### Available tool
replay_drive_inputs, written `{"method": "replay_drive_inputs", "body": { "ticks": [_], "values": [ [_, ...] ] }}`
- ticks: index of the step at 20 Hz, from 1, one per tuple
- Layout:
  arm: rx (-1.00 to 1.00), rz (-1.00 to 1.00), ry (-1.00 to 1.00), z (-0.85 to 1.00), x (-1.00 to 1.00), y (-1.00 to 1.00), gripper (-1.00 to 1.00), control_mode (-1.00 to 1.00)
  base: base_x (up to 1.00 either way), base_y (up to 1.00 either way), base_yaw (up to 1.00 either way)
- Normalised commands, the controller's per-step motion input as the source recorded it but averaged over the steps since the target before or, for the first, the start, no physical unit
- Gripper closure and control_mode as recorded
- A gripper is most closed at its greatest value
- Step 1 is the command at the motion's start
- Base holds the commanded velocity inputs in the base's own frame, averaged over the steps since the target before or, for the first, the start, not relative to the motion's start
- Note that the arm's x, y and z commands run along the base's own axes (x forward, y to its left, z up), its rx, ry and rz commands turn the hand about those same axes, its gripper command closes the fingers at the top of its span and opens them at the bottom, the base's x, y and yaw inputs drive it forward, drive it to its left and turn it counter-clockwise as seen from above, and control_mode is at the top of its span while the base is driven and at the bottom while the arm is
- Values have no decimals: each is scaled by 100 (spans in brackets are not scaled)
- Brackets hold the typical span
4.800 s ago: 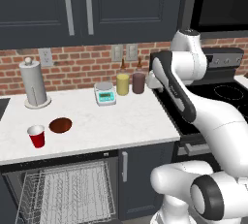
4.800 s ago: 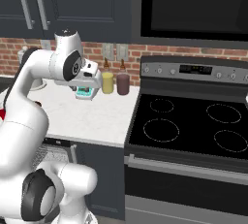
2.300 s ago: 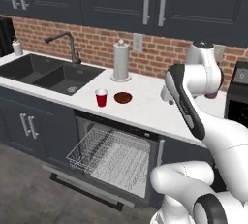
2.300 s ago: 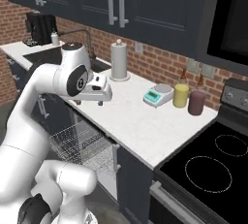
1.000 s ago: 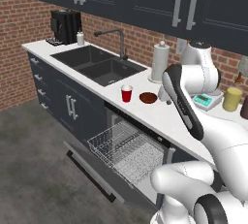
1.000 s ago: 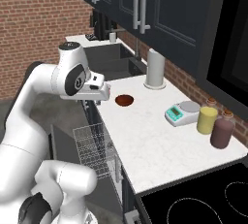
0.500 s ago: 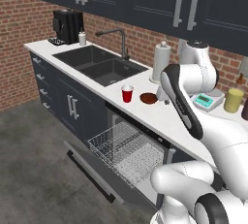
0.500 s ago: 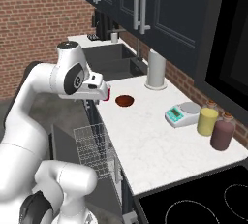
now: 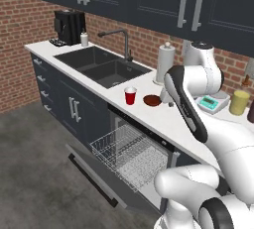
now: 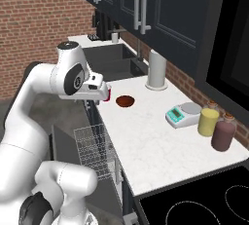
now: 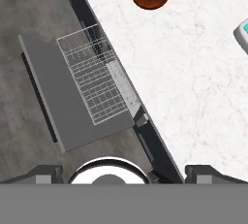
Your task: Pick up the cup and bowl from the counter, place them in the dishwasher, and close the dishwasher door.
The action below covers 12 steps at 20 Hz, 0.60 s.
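The red cup (image 9: 130, 95) and the dark bowl (image 9: 152, 100) sit near each other on the white surface (image 9: 163, 119), beside the sink (image 9: 101, 67). Below, the dishwasher door (image 9: 94, 176) hangs open with the wire rack (image 9: 130, 154) pulled out.

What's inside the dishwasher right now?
The pulled-out white wire rack in the dishwasher looks empty above the lowered dishwasher door. The cavity under the counter is only partly visible.

counter (image 9: 163, 119) | cup (image 9: 130, 95), bowl (image 9: 152, 100) side by side | scale (image 9: 210, 103), jars (image 10: 209, 121) (far end)
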Motion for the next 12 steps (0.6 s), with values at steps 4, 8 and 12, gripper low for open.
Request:
{"method": "replay_drive_inputs", "body": {
  "ticks": [4,8,12],
  "values": [
    [0,0,0,0,0,0,-100,100,14,0,0],
    [0,0,2,0,64,0,-100,-100,0,0,0],
    [-4,0,3,-8,98,8,-100,-100,0,0,0]
  ]
}}
